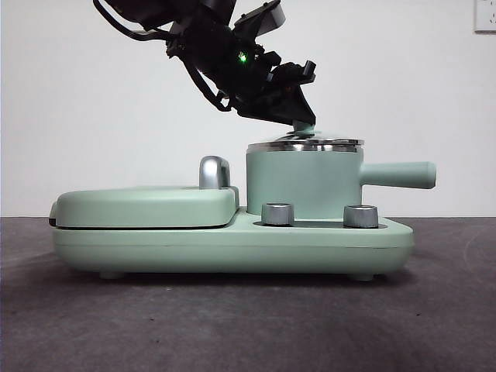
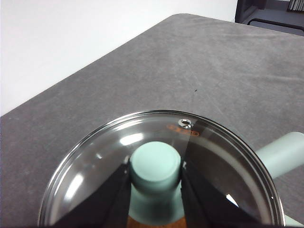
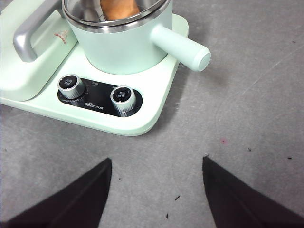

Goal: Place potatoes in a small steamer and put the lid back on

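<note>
Now the potato (image 3: 118, 8) sits in the steamer (image 1: 304, 184), left gripper (image 2: 156, 176) jaws clamped on its lid (image 2: 142, 142).

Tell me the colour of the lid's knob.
Mint green; the knob shows best in the left wrist view.

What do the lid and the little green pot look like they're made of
The lid looks like clear glass, see-through with bright reflections, with a shiny metal rim and a matte mint knob, likely plastic, gripped by the left gripper. The small steamer has a smooth mint body, coated metal or plastic, under a polished steel rim.
</note>
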